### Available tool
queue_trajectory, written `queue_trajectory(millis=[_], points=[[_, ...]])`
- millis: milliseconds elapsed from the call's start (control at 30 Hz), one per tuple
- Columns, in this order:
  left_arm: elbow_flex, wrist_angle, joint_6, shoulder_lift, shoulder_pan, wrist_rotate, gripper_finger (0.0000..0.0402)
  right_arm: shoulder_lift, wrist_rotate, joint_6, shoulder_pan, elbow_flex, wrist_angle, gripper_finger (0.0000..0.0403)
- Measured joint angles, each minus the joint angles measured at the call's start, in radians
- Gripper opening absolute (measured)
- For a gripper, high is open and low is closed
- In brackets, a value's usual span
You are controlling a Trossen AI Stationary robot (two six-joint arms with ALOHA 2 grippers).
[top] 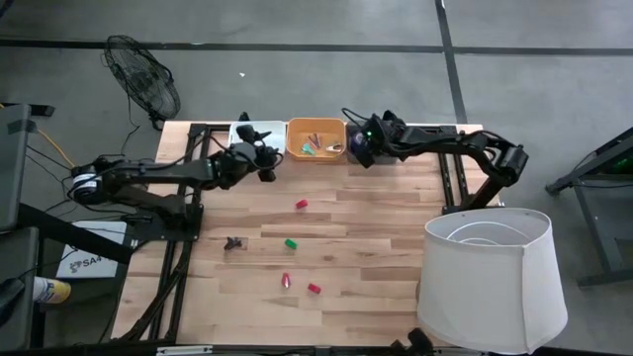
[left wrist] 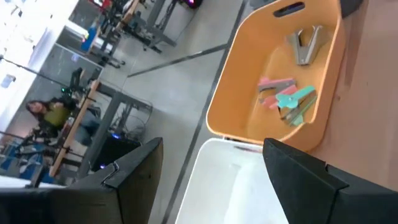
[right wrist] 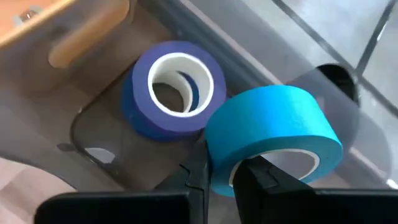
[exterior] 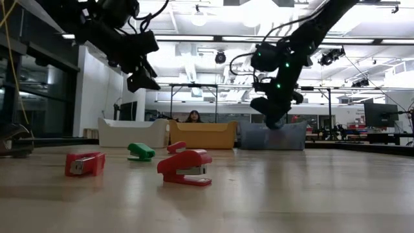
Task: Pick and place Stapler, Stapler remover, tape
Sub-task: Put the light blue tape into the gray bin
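Observation:
My right gripper (right wrist: 225, 163) is shut on a light blue tape roll (right wrist: 273, 124) over the grey see-through bin (right wrist: 93, 134) at the table's far edge. A darker blue tape roll (right wrist: 174, 87) lies flat on that bin's floor. My left gripper (left wrist: 212, 146) is open and holds nothing. It hovers over the white bin (top: 244, 133), next to the orange bin (left wrist: 249, 93) that holds stapler removers (left wrist: 289, 99). Red staplers (top: 302, 204) (top: 314, 288), a green stapler (top: 291, 242) and a black stapler remover (top: 233, 242) lie on the table. My right gripper pinches the light blue roll's wall (right wrist: 219, 155): one finger (right wrist: 198, 171) is outside the ring and the other is inside its open centre. The fingers slant down from above. The roll sits tilted on edge in the hold, above the bin's floor and beside the darker blue roll.
The three bins stand in a row along the far edge. A large white lampshade (top: 490, 282) stands at the table's near right corner. Bare wood lies between the staplers and the bins. A person (exterior: 192, 116) sits in the room beyond the table.

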Motion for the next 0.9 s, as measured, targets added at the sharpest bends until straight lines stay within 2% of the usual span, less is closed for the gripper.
queue_trajectory(millis=[267, 567, 700, 900], points=[[0.000, -0.110, -0.080, -0.063, -0.002, 0.005, 0.0272, 0.000, -0.056, 0.009, -0.016, -0.031, 0.016, 0.0039], [0.000, -0.178, -0.108, -0.112, -0.002, 0.003, 0.0272, 0.000, -0.069, 0.020, -0.017, -0.031, 0.059, 0.0167], [0.000, -0.195, -0.112, -0.125, -0.002, 0.003, 0.0272, 0.000, -0.069, 0.014, -0.017, -0.031, 0.064, 0.0187], [0.000, -0.245, -0.136, -0.126, -0.002, 0.004, 0.0273, 0.000, -0.075, 0.015, -0.014, -0.031, 0.063, 0.0189]])
